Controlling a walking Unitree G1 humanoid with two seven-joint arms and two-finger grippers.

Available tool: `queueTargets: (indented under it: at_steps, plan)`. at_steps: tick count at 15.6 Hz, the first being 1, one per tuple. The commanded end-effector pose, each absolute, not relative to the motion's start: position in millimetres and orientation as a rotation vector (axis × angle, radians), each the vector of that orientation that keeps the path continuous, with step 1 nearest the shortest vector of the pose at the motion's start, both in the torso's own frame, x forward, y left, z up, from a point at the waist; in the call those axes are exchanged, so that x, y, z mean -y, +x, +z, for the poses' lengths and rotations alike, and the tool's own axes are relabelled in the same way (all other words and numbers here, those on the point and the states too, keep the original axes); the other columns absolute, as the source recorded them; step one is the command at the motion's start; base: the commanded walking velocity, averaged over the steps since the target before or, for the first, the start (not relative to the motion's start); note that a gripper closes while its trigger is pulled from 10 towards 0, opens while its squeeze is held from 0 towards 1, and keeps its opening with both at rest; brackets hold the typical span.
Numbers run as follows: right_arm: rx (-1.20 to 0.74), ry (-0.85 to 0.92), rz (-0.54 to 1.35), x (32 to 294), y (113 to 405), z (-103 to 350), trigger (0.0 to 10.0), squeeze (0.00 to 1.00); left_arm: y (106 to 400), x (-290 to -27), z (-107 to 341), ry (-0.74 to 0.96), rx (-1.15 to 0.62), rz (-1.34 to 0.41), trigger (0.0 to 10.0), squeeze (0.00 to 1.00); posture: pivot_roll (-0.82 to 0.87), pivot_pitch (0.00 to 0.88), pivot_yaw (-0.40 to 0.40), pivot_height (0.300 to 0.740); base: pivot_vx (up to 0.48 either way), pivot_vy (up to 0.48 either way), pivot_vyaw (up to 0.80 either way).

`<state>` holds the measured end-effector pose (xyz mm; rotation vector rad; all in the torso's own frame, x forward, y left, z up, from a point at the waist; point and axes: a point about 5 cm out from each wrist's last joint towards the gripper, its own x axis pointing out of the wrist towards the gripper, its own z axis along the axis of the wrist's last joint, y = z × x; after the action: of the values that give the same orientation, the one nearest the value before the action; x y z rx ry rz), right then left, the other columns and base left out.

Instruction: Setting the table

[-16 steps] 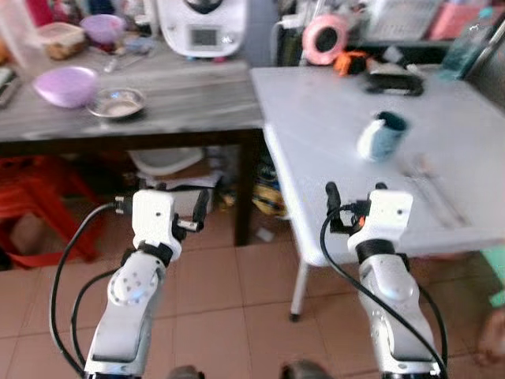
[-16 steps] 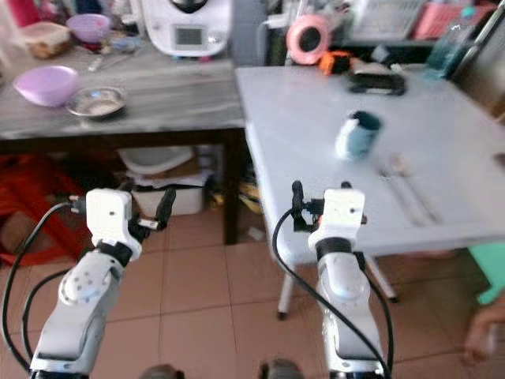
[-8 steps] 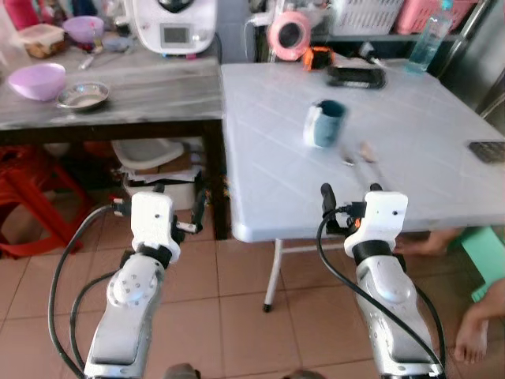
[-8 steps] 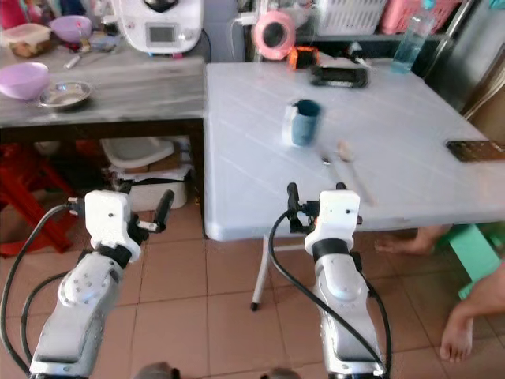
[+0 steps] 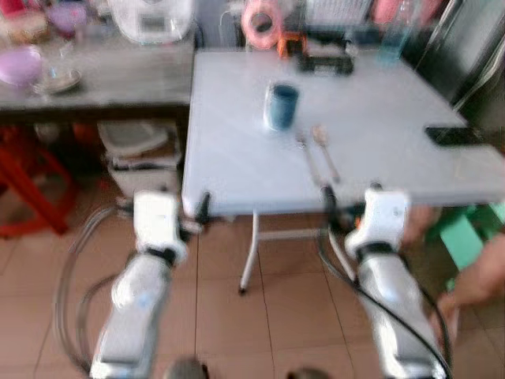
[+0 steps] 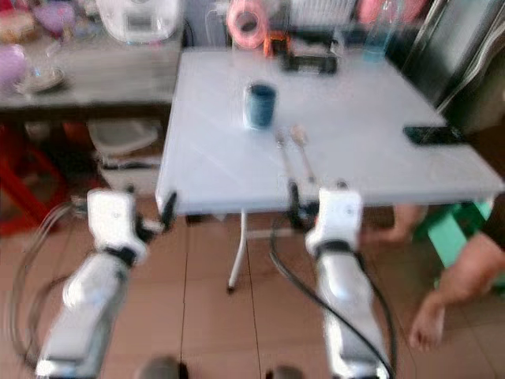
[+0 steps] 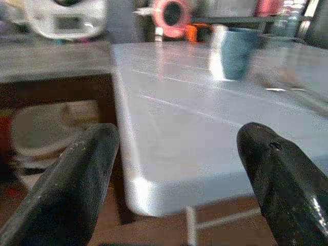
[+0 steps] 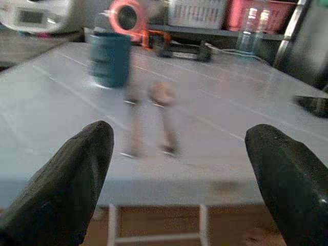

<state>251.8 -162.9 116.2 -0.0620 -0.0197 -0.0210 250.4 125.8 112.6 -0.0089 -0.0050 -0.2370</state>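
- The whole scene is sliding across the head views and smearing as it goes — that is the camera swinging, not the tableware: the robot is turning away from the dark wooden side table [image 5: 102,83] and squaring up to the white table [image 5: 379,150].
- A second ago the white table was sitting off to the robot's right with only its near corner close; now its front edge is running straight across, just ahead of both arms.
- The blue mug [image 5: 281,106] is standing upright toward the far-left part of the white table, and the two pieces of cutlery [image 5: 317,156] are lying side by side just nearer the robot, close to the mug but not touching it.
- The left gripper [image 7: 179,169] is hanging in front of the table's near-left corner, fingers spread wide with nothing between them.
- The right gripper [image 8: 177,169] is pointing across the tabletop almost straight at the cutlery, its fingers likewise spread and empty — the mug is showing beyond, a little to one side.
- A person's bare legs [image 6: 442,276] are showing at the robot's right, beside a green stool [image 6: 450,233] by the table's near edge.
- My read: the approach is nearly finished and no piece of the setting is in hand yet — the cutlery looks like the closest candidate for the right arm, once the motion blur is settling.
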Motion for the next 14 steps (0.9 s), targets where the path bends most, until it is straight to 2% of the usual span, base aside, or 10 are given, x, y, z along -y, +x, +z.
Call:
queueTargets:
  at_steps: [1,3,5,14]
  plan:
    - [0.047,-0.057,-0.006,158.1,256.0,122.4,10.0,0.00,252.5,-129.5,120.9,-0.003,0.044,-0.250,10.0,0.00,0.03,0.028,0.007,0.740,0.000,0.000,0.43]
    - [0.054,-0.054,-0.011,159.5,258.5,124.8,10.0,0.00,252.4,-127.2,122.8,-0.010,0.054,-0.267,10.0,0.00,0.02,0.032,0.010,0.740,0.000,0.000,0.50]
    - [0.055,-0.055,-0.010,159.8,258.6,125.1,10.0,0.00,251.9,-126.6,123.3,-0.014,0.056,-0.267,10.0,0.00,0.02,0.034,0.005,0.740,0.292,0.000,0.00]
    - [0.047,-0.055,0.004,155.8,258.2,123.4,10.0,0.00,251.1,-126.0,123.4,-0.024,0.054,-0.283,10.0,0.00,0.03,0.039,0.005,0.740,0.398,0.000,0.00]
